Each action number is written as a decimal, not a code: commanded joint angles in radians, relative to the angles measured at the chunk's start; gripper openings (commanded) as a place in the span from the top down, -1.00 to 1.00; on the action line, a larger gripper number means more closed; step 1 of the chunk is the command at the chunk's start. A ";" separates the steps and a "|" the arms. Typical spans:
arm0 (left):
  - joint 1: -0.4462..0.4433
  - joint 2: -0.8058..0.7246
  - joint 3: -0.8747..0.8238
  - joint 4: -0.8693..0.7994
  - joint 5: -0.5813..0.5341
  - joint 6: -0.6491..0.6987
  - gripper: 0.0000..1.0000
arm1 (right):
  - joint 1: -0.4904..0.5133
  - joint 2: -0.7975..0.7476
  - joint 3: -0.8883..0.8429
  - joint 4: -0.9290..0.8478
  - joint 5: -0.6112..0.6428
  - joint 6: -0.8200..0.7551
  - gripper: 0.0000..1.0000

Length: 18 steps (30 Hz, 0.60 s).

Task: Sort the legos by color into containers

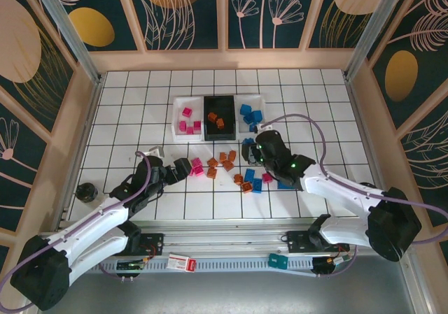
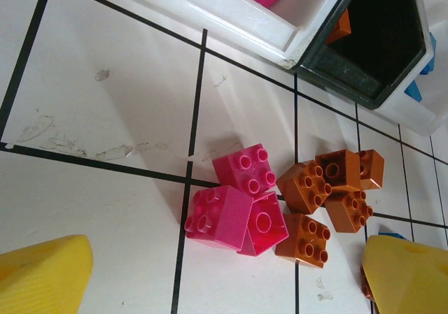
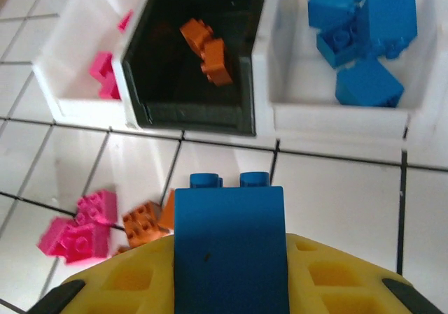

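A white tiled surface [image 1: 140,90] with black grid lines lies inside walls painted with flowers. The right fingers [image 3: 126,286] hold a blue brick [image 3: 231,237], its studs toward the trays. Two yellow fingers show, one on each side of it, cut off by the bottom edge of the wrist view. Just ahead stands the black tray [image 3: 189,115] with two orange bricks [image 3: 206,48] inside. The right tray [image 3: 336,118] holds several blue bricks [image 3: 364,34] that overlap, so the count is unclear. The left tray [image 3: 77,97] is clipped by the frame, with pink bricks [image 3: 105,73] partly visible in it.

The left fingers [image 2: 42,279] stand wide apart, with only the two yellow tips showing at the bottom corners of the wrist view. Ahead of them, three loose pink bricks [image 2: 238,202] touch each other, and an orange cluster [image 2: 329,195] lies just beside them. One more orange piece is mostly hidden behind the right-hand tip. Seen from above, loose blue pieces [image 1: 252,177] lie near the right arm, which covers part of them.
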 commanded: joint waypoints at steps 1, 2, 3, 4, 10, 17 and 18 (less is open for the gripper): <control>-0.002 0.008 0.005 0.019 0.011 -0.019 -0.97 | -0.054 0.095 0.112 0.018 -0.033 -0.014 0.50; -0.001 0.008 0.007 0.017 0.013 -0.019 -0.97 | -0.076 0.139 0.144 0.031 -0.034 -0.026 0.50; -0.002 0.009 0.010 0.013 0.014 -0.019 -0.97 | -0.098 0.187 0.177 0.043 -0.037 -0.040 0.50; -0.002 0.009 0.011 0.009 0.014 -0.019 -0.97 | -0.118 0.233 0.206 0.046 -0.042 -0.050 0.51; -0.002 -0.015 0.000 -0.010 0.022 -0.022 -0.97 | -0.206 0.488 0.398 0.028 -0.069 -0.084 0.50; -0.001 -0.021 -0.015 -0.005 0.026 -0.026 -0.97 | -0.263 0.637 0.572 -0.036 -0.069 -0.094 0.05; -0.002 -0.017 -0.015 -0.002 0.026 -0.025 -0.97 | -0.266 0.648 0.587 -0.053 -0.061 -0.090 -0.07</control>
